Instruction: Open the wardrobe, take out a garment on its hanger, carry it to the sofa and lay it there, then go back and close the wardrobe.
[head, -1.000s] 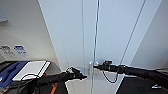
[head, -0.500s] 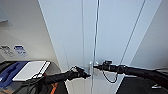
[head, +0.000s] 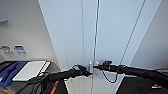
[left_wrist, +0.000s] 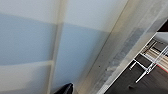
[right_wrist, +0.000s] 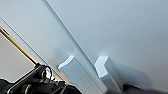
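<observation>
The wardrobe (head: 110, 37) stands shut right in front of the robot, its two white doors meeting at the centre seam, and that seam is my landmark. Both arms reach in to it at handle height. The left gripper (head: 87, 72) sits just left of the seam at the left handle (head: 90, 67), and the right gripper (head: 98, 67) just right of it at the right handle (right_wrist: 106, 68). Since a second ago the left arm has moved in toward the seam, the right arm has stayed put and the doors have not parted. I cannot tell whether either gripper's fingers are wide, narrow or clamped on a handle. My guess is the opening step is only just starting, with garment and hanger presumably behind the doors. Far left of the seam, a white board (head: 30, 70) lies flat.
</observation>
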